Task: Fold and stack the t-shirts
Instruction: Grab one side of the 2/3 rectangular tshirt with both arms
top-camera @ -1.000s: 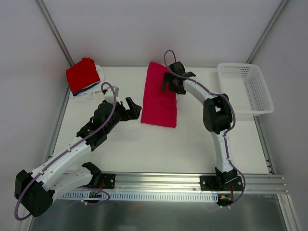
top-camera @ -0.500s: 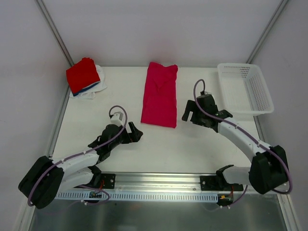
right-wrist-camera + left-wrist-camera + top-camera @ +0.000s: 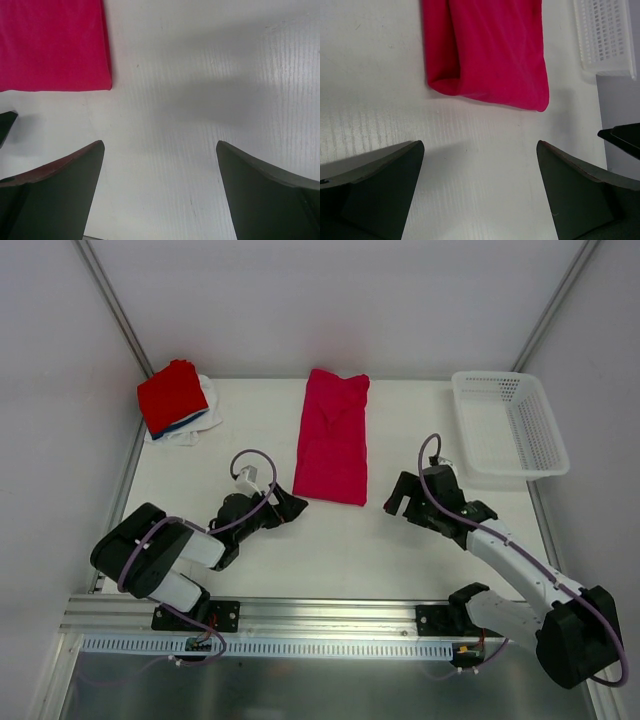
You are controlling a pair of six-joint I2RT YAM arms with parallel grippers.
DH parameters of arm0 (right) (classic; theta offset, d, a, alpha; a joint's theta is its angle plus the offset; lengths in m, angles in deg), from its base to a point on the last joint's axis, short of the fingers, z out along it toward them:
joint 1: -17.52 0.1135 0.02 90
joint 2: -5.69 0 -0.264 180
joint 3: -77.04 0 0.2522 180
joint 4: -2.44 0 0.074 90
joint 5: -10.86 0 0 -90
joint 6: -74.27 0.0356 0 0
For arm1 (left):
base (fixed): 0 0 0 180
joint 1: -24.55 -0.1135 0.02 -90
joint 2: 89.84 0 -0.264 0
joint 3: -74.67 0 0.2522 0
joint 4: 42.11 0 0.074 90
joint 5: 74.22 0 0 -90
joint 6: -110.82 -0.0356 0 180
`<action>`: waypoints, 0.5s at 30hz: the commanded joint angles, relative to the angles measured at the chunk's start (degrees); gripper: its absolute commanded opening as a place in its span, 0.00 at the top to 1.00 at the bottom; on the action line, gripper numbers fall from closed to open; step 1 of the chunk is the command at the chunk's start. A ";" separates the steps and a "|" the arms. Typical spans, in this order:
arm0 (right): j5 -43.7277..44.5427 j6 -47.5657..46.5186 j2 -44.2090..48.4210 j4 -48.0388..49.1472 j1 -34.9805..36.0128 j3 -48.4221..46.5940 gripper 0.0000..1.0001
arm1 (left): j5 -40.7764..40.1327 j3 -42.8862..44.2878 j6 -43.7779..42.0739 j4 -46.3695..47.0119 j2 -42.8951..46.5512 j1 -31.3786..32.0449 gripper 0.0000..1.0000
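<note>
1. Pale walls (image 3: 300, 300) enclose a white table (image 3: 330, 550). The work sits on its far half.
2. One pink shirt (image 3: 332, 438) lies flat near the middle, already folded into a long strip. Its long axis runs from near to far, so one short end faces both grippers.
3. On the strip's near-left side, the left gripper (image 3: 288, 503) has its jaws spread wide and holds nothing. It sits just beside the near-left corner. In its wrist view the short end lies ahead across a bare band of table, with a rounded fold at its left corner.
4. On the near-right side, the right gripper (image 3: 398, 493) is also spread wide and empty. It stands a little farther off its corner than the left one does. Its wrist view catches only that corner, at upper left.
5. Judged from this, the coming move turns on that near end. Each gripper has a corner ahead of it, with the left one closer. Lifting the end and carrying it along the long axis towards the far end would halve the strip.
6. A stack (image 3: 175, 400) of folded shirts sits in the far-left corner, well apart from the strip. A red one is on top, with blue and white edges showing under it.
7. At the far right is a white mesh basket (image 3: 535, 430), and no cloth shows inside it.
</note>
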 commanded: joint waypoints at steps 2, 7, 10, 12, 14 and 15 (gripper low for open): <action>1.27 0.71 2.85 -1.49 0.33 0.59 0.01 | -3.91 0.35 2.42 6.23 -1.56 -0.57 0.03; 0.39 2.12 3.82 0.60 0.33 2.52 0.01 | -8.83 0.79 1.36 2.89 -0.07 -0.49 0.03; -1.89 4.49 2.42 7.97 1.03 5.85 0.01 | -10.77 1.75 0.22 1.04 0.11 -0.57 0.03; -6.88 5.89 -2.38 18.68 1.03 9.27 0.01 | -11.47 2.28 -0.30 0.60 -0.33 -0.49 0.03; -11.37 6.60 -7.75 29.85 0.95 10.08 0.01 | -11.30 3.69 -0.57 0.43 -1.12 -0.49 0.03; -13.21 7.73 -10.74 32.84 1.03 9.65 0.01 | -11.03 4.21 -0.48 0.43 -2.08 -0.49 0.02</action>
